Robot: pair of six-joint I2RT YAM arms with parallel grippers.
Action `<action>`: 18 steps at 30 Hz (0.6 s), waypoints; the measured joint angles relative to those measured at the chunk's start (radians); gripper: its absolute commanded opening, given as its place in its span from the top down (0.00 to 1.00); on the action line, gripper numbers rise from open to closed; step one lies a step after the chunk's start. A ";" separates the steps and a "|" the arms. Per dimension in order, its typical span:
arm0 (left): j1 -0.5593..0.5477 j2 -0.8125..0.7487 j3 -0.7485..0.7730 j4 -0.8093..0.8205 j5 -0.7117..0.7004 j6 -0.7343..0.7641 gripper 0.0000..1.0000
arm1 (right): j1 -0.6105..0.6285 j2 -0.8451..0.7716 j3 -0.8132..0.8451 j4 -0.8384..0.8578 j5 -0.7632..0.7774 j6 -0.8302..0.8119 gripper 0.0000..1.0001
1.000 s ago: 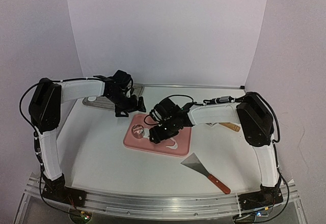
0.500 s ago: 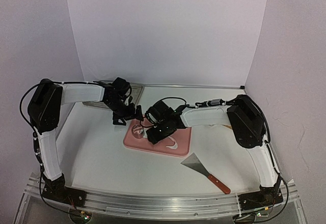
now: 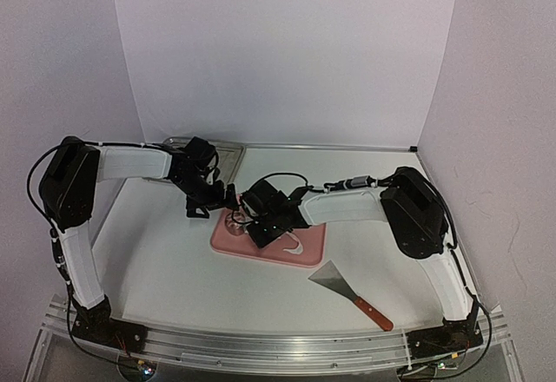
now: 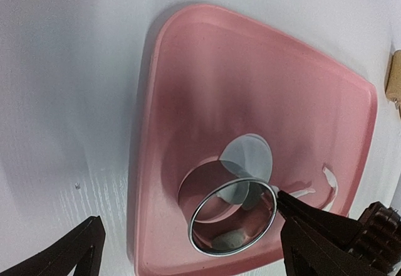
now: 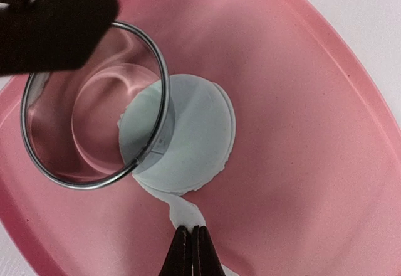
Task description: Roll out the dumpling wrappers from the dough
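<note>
Top view, edges and room: I see the pink board (image 3: pixel 308 241) at the middle of the bench (image 3: pixel 174 260), with open white surface to its left and along its near side.
Top view, grippers: my left gripper (image 3: pixel 208 201) hangs at the board's rear left corner. My right gripper (image 3: pixel 265 230) sits low over the board's left half, close beside the left one.
Top view, wrapper: it is hidden under the right gripper, so I cannot make it out here.
Top view, surroundings: the ring cutter (image 3: pixel 233 220) is at the board's left edge, between the two grippers. A scrap strip (image 3: pixel 295 248) lies by the board's near edge. A scraper (image 3: pixel 347 292) lies on the bench off the board's near right corner, and a metal tray (image 3: pixel 228 151) sits at the rear edge.
Left wrist view, jaws: they are spread wide. One finger (image 4: pixel 81 251) is over bare bench, and the other finger's tip is at the ring cutter's (image 4: pixel 229 253) rim.
Left wrist view, wrapper: the dumpling wrapper (image 4: pixel 250 153) lies flat on the board (image 4: pixel 207 69) just behind the ring, partly overlapped by it.
Right wrist view, jaws: the fingers (image 5: pixel 182 251) are pressed fully together. Their tips meet a small tail of dough at the wrapper's edge, but I cannot tell whether any dough is pinched.
Right wrist view, wrapper: the disc (image 5: pixel 194 132) lies just ahead of the closed tips, and the ring's (image 5: pixel 164 100) rim crosses its left part.
Right wrist view, obstruction: the left gripper's dark finger crowds the ring's far side.
</note>
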 measured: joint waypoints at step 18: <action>-0.095 0.067 0.065 -0.033 -0.068 0.047 0.01 | -0.069 -0.067 -0.154 0.169 -0.212 0.097 1.00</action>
